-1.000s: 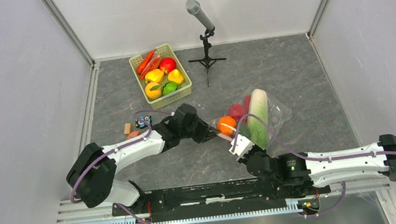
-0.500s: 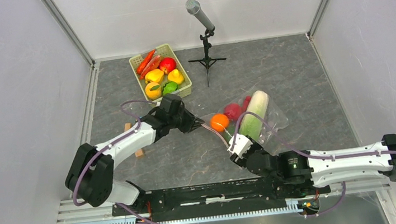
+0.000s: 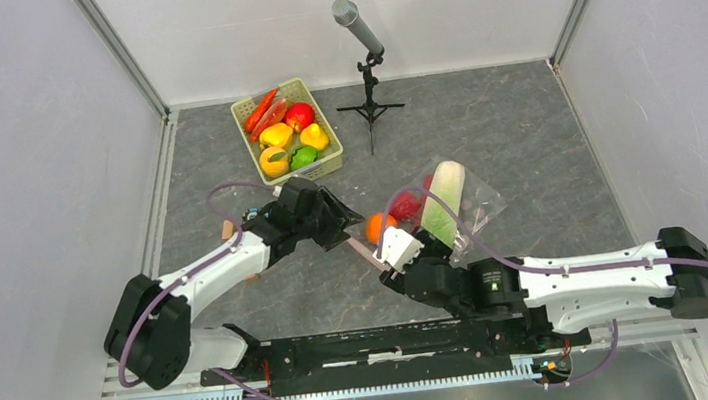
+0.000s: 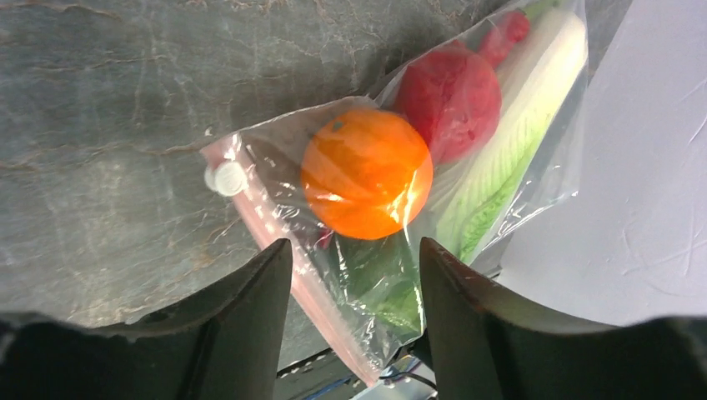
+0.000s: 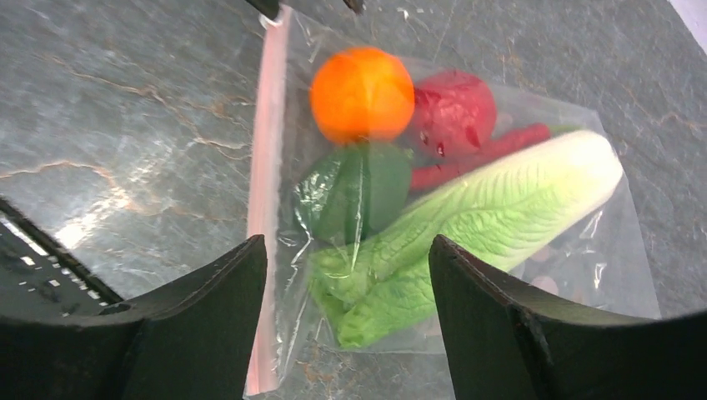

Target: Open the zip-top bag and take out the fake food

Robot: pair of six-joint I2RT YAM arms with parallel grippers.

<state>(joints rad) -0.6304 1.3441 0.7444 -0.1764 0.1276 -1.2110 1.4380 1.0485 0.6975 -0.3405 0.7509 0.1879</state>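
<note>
The zip-top bag (image 3: pixel 460 210) lies flat on the grey tabletop, its pale pink zip strip (image 5: pixel 265 167) facing both grippers. Inside it is the fake food: an orange (image 5: pixel 363 93), a dark green round fruit (image 5: pixel 354 190), a red piece (image 5: pixel 454 108) and a long cabbage (image 5: pixel 492 212). My left gripper (image 4: pixel 354 275) is open over the zip end near the orange (image 4: pixel 367 173), holding nothing. My right gripper (image 5: pixel 346 267) is open above the cabbage's green end, and nothing is clamped. In the top view, left gripper (image 3: pixel 349 233) and right gripper (image 3: pixel 394 248) sit close together at the bag's left edge.
A pale yellow-green lattice basket (image 3: pixel 324 166) of toy produce stands at the back left. A microphone on a small tripod (image 3: pixel 364 58) stands behind the bag. A small wooden block (image 3: pixel 227 231) lies by the left arm. White walls close in the table on three sides.
Both grippers have gone from shut to open, letting go of the bag's zip edge. The bag and the right gripper shifted left and farther back; the left arm pulled back to the left.
</note>
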